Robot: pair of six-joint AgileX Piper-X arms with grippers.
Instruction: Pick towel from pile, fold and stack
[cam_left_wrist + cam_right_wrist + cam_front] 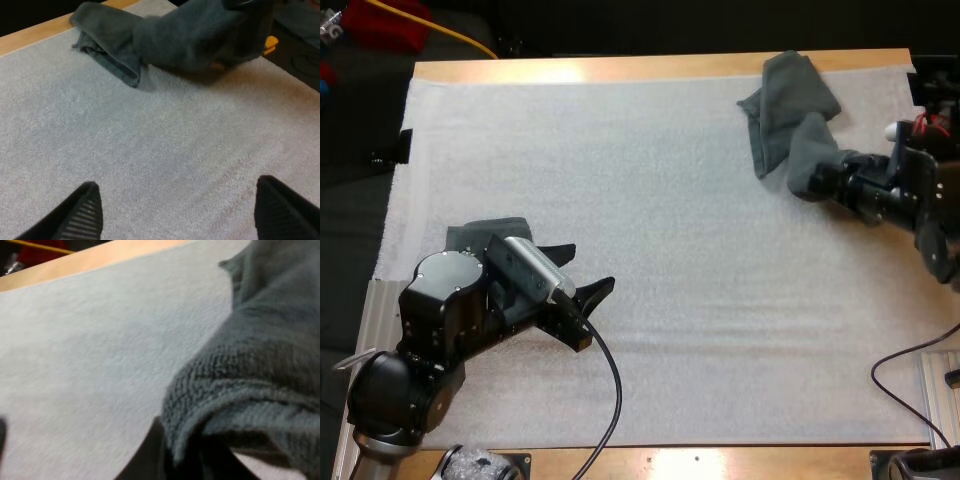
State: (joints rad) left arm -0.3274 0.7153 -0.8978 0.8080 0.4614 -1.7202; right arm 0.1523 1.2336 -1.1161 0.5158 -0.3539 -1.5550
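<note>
Left gripper (pixel 588 268) spread, well apart from crumpled towel (pixel 788 100) pinched by right gripper (pixel 812 172).

The towel (pixel 788 100) is nubby matt terry cloth; the mat (pixel 670 250) looks soft and fibrous; the table (pixel 620 68) edge is glossy wood.

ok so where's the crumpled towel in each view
high view: crumpled towel at the mat's far right, its near end over the right gripper.
left wrist view: towel across the mat, beside the wooden edge.
right wrist view: towel close up, draped over the right gripper.
shared landmark: the table's far wooden edge.
</note>
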